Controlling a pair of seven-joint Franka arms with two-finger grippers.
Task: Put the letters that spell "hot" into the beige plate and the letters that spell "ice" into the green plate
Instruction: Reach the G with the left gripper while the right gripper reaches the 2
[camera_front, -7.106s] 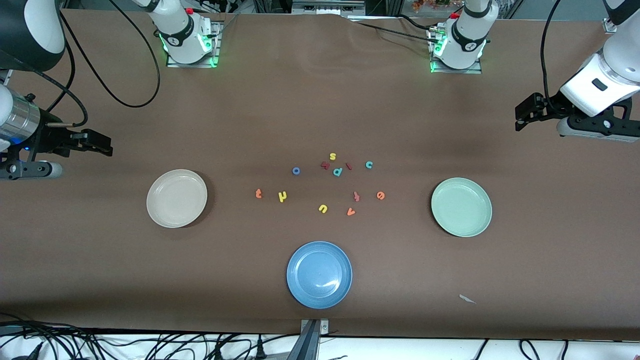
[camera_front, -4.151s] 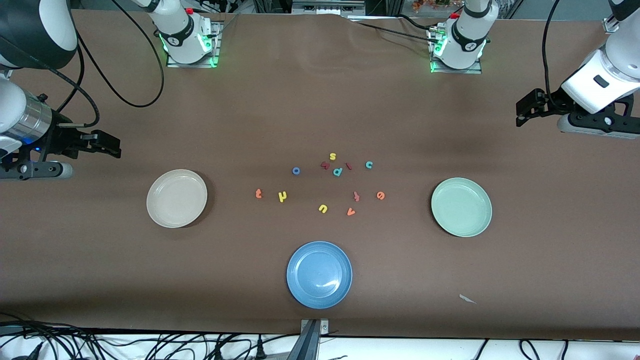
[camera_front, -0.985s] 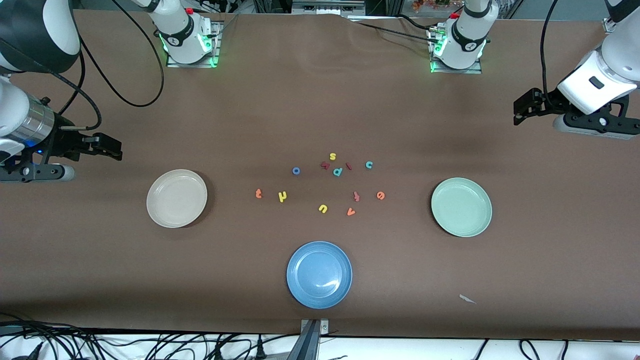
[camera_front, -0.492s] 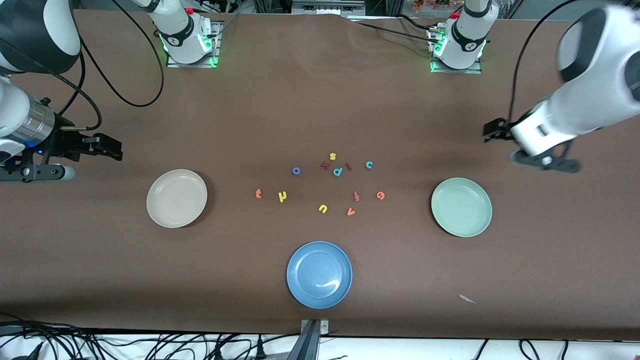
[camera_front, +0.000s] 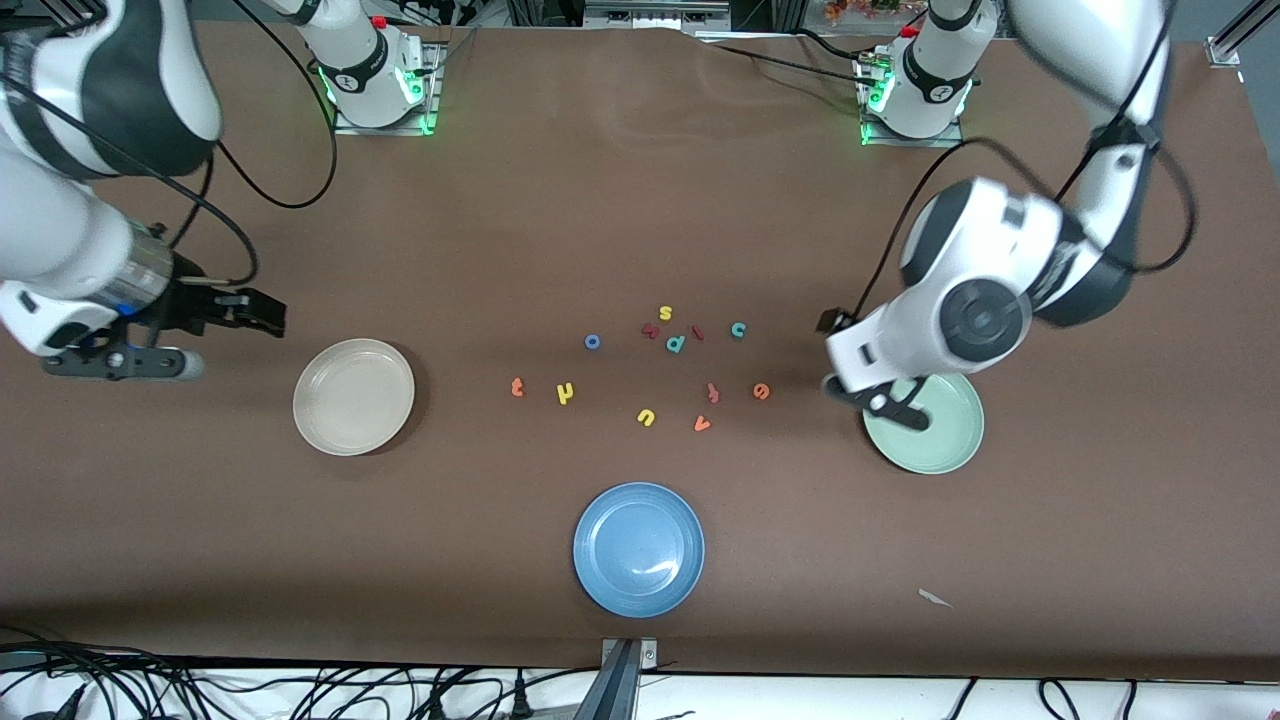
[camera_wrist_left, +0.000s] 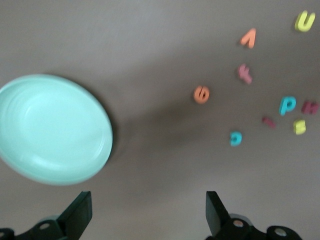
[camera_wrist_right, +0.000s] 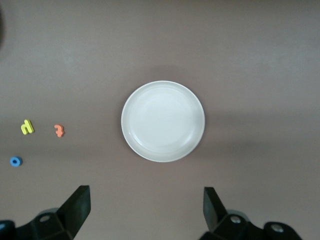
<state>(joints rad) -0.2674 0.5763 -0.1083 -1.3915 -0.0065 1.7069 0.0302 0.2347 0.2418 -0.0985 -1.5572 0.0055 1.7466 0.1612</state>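
Observation:
The beige plate (camera_front: 353, 397) (camera_wrist_right: 163, 121) lies toward the right arm's end and the green plate (camera_front: 930, 425) (camera_wrist_left: 52, 130) toward the left arm's end. Between them lie yellow "h" (camera_front: 565, 393) (camera_wrist_right: 27, 126), blue "o" (camera_front: 592, 342) (camera_wrist_right: 16, 161), orange "t" (camera_front: 517, 387) (camera_wrist_right: 59, 131), dark red "i" (camera_front: 698, 332) (camera_wrist_left: 268, 121), teal "c" (camera_front: 738, 329) (camera_wrist_left: 235, 138) and orange "e" (camera_front: 761, 391) (camera_wrist_left: 201, 94). My left gripper (camera_front: 828, 322) (camera_wrist_left: 147, 205) hangs open and empty over the table between the green plate and the "e". My right gripper (camera_front: 262, 315) (camera_wrist_right: 145, 200) hangs open and empty beside the beige plate.
A blue plate (camera_front: 638, 549) lies nearest the front camera. Among the letters are yellow "s" (camera_front: 666, 313) and "u" (camera_front: 645, 417), teal "p" (camera_front: 675, 343), orange "v" (camera_front: 702, 424), a red cross-shaped letter (camera_front: 713, 392) and another dark red letter (camera_front: 650, 330). A paper scrap (camera_front: 935, 598) lies near the front edge.
The left arm has swung fast from the table's end to over the green plate's edge near the letters. The right gripper has shifted a little toward the beige plate. Nothing on the table moved.

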